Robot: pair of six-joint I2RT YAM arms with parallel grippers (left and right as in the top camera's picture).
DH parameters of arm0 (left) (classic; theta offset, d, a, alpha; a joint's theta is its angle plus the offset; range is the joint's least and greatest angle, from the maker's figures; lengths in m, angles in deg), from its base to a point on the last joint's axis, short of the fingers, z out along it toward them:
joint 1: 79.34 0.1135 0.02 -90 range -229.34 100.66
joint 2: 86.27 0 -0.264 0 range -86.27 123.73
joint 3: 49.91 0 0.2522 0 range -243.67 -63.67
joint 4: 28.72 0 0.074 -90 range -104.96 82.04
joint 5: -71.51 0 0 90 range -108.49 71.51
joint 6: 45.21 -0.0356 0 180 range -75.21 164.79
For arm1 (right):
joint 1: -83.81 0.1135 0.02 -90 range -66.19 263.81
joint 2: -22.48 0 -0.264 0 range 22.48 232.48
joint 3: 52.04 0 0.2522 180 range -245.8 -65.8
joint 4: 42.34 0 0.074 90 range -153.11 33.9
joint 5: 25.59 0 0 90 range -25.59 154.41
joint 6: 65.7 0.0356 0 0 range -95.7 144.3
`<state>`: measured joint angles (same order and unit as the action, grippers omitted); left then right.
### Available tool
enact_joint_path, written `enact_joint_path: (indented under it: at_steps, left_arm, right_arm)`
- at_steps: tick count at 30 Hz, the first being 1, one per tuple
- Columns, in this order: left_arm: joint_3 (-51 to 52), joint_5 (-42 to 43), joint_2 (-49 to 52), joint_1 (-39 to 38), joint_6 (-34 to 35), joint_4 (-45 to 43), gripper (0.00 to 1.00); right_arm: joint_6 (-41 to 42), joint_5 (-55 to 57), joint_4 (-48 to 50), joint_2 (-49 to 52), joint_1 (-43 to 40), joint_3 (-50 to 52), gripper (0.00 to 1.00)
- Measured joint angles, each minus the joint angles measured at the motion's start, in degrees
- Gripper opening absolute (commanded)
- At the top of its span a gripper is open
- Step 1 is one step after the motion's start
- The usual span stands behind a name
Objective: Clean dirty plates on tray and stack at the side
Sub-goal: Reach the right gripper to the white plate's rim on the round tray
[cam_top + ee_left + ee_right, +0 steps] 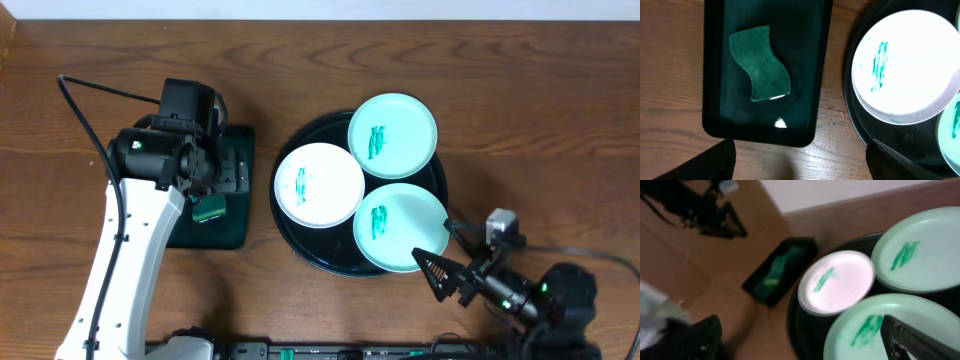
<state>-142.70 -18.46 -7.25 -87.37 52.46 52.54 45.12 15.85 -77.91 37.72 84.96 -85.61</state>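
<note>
Over on the left, the left gripper [800,156] hangs wide open above the small green tray [807,60], with the sponge [760,65] lying loose in it. Moving right, the white plate [318,185], the far turquoise plate [392,135] and the near turquoise plate [400,226] all sit on the black tray [300,241], each one smeared green. Nothing's stacked at the side. Far right, the right gripper [432,274] is spread open too, holding nothing. So imo the whole job's left to do.
</note>
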Motion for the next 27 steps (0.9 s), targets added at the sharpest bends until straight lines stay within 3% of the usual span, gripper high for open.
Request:
enact_joint_path:
  at_steps: [9,19,23,27]
  left_arm:
    - [-0.11,-0.02,0.0,0.0,0.0,-0.87,0.84]
    - [-0.2,-0.02,0.0,0.0,0.0,-0.87,0.84]
    - [-0.22,-0.02,0.0,0.0,0.0,-0.87,0.84]
    - [-0.22,0.0,0.0,0.0,0.0,-0.85,0.84]
  right_arm:
    - [-12.44,1.51,-16.5,39.01,11.23,-26.62,0.99]
    - [-20.2,23.23,-43.28,80.91,27.74,-65.29,0.99]
    - [-20.74,28.46,-46.73,90.47,28.61,-74.88,0.99]
    - [-21.16,31.39,-44.17,94.49,28.61,-77.31,0.99]
